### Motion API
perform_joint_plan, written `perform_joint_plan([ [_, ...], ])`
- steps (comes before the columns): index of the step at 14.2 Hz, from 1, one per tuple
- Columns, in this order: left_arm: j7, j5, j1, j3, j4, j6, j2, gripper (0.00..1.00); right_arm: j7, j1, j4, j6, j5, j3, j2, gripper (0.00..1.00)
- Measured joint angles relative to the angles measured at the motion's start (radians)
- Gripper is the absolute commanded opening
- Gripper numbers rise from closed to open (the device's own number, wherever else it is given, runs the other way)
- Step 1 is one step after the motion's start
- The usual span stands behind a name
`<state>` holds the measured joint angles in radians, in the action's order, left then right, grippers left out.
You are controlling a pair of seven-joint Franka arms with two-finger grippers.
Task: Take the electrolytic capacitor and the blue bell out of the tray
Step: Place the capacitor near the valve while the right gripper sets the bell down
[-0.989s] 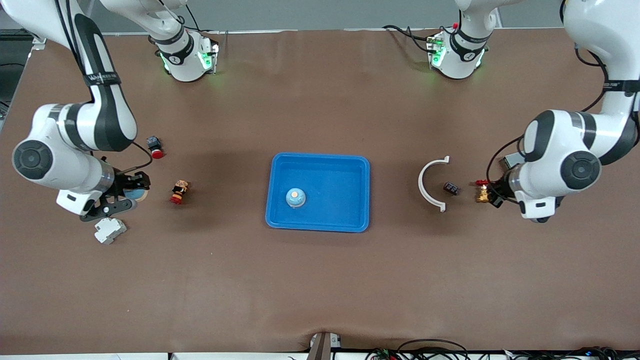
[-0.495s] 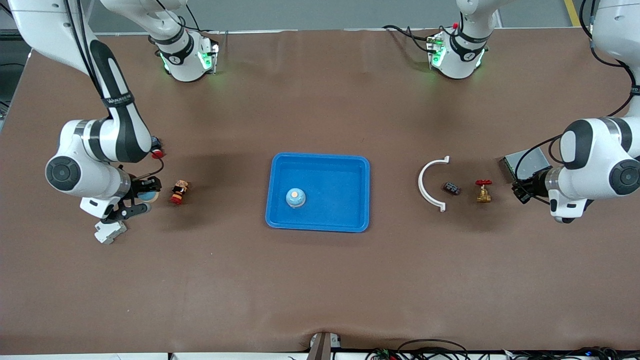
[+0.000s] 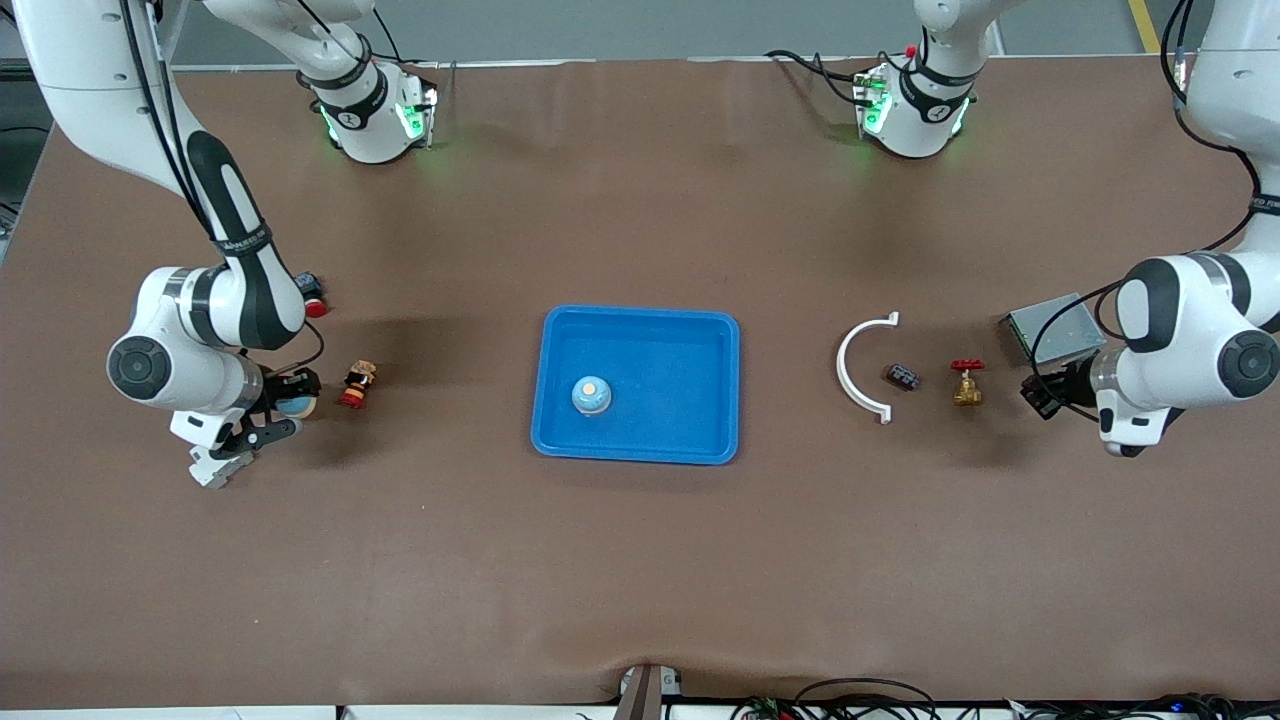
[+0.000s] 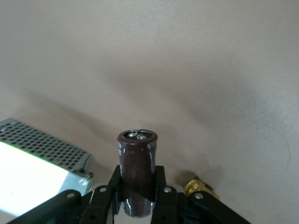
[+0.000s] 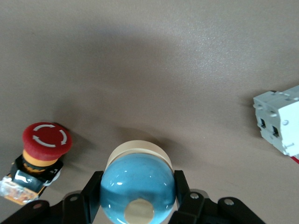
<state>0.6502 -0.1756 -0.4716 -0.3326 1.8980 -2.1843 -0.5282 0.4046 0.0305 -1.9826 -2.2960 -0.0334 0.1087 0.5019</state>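
Note:
My right gripper (image 3: 283, 408) is shut on a blue dome bell (image 5: 138, 186) with a cream base and holds it above the table beside a red emergency button; the bell also shows in the front view (image 3: 294, 404). My left gripper (image 4: 137, 191) is shut on a dark brown cylindrical capacitor (image 4: 137, 170), held upright. In the front view the left gripper (image 3: 1040, 394) is over the table near a grey metal box (image 3: 1050, 325). A blue tray (image 3: 700, 340) lies mid-table with a second blue bell (image 3: 590, 396) in it.
Toward the right arm's end lie a red emergency button (image 3: 312, 296) and a white circuit breaker (image 3: 208, 466). Toward the left arm's end lie a white arc (image 3: 858, 368), a small dark component (image 3: 903, 377) and a brass valve with a red handle (image 3: 966, 382).
My right gripper has moved with the bell toward the emergency button. My left gripper has drawn away from the brass valve toward the left arm's end of the table.

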Motion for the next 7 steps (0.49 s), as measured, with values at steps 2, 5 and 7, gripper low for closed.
perform_joint_plan([
  [2, 0.001, 0.001, 0.000, -0.001, -0.012, -0.014, -0.025, 1.00, 0.002, -0.001, 0.000, -0.010, 0.000, 0.000, 0.006, 0.22],
  [5, 0.002, 0.024, 0.000, -0.002, -0.025, -0.014, -0.038, 1.00, 0.003, -0.002, 0.000, -0.021, 0.000, 0.000, 0.010, 0.22],
  [7, 0.005, 0.026, 0.001, -0.007, -0.034, -0.014, -0.038, 1.00, 0.003, -0.002, 0.000, -0.027, 0.000, 0.000, 0.016, 0.22],
])
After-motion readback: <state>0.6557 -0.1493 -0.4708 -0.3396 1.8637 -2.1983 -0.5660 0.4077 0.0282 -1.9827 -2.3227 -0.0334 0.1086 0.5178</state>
